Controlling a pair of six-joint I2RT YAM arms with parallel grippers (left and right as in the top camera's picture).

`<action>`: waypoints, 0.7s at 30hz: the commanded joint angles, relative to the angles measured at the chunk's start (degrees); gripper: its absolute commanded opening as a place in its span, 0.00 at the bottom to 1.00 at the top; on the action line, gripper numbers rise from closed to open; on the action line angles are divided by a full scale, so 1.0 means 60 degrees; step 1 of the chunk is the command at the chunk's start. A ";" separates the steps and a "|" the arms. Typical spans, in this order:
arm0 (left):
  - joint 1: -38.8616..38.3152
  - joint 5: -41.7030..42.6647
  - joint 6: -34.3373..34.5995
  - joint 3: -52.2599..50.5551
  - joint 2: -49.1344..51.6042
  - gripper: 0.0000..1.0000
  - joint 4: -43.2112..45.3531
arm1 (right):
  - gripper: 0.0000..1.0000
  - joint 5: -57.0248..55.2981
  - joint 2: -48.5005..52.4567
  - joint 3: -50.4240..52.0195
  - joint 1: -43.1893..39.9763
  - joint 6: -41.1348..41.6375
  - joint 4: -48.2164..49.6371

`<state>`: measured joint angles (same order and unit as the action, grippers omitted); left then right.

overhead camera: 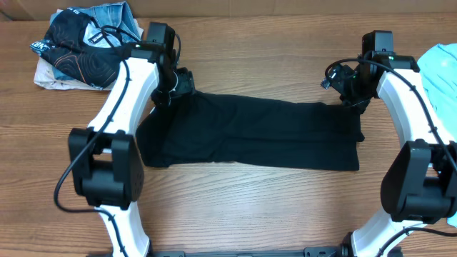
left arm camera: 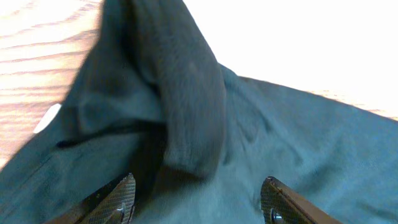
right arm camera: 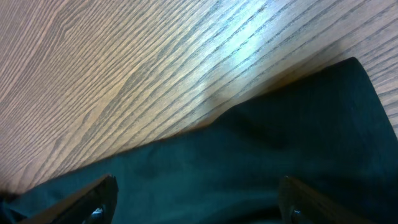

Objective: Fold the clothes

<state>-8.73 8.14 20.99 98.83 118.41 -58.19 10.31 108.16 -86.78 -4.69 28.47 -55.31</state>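
Note:
The black shirt lies flat in a long folded band across the middle of the table. My left gripper is open over its far left corner; in the left wrist view the jaws straddle a raised fold of the black cloth without closing on it. A small white label shows at the left. My right gripper is open over the shirt's far right corner; its jaws hang wide above the black cloth. A light blue T-shirt lies at the right edge.
A pile of patterned black, blue and white garments sits at the far left corner. Bare wooden table stretches in front of the shirt and behind it.

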 commanded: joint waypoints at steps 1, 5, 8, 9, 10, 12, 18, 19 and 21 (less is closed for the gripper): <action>0.0076 0.0317 0.0069 0.0113 0.0616 0.67 0.0219 | 0.85 0.0055 -0.0204 -0.0007 0.0040 -0.0055 0.0018; 0.0076 0.0175 0.0033 0.0109 0.0849 0.64 0.0576 | 0.85 0.0051 -0.0204 0.0124 0.0040 -0.0058 0.0026; 0.0080 -0.0142 0.0044 0.0113 0.0874 0.46 0.0772 | 0.84 0.0047 -0.0200 0.0219 0.0040 -0.0058 0.0018; 0.0080 -0.0219 0.0040 0.0113 0.0874 0.39 0.0790 | 0.84 0.0051 -0.0200 0.0222 0.0040 -0.0058 0.0007; 0.0080 -0.0310 0.0040 0.0113 0.0874 0.34 0.0790 | 0.83 0.0051 -0.0200 0.0222 0.0040 -0.0058 -0.0007; 0.0087 -0.0554 0.0044 0.0113 0.0874 0.14 0.0739 | 0.81 0.0047 -0.0200 0.0222 0.0040 -0.0058 -0.0011; 0.0095 -0.1581 0.0073 0.0113 0.0871 0.05 0.0546 | 0.56 0.0051 -0.0200 0.0222 0.0047 -0.0058 -0.0408; 0.0095 -0.1643 0.0073 0.0113 0.0871 0.05 0.0528 | 0.50 0.0051 -0.0200 0.0222 0.0069 -0.0062 -0.0525; 0.0095 -0.1679 0.0073 0.0113 0.0871 0.08 0.0528 | 0.40 0.0051 -0.0200 0.0226 0.0160 -0.0149 -0.0674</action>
<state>-8.73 1.50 20.99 98.83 123.22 -54.87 10.31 108.16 -85.71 -4.49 28.21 -58.87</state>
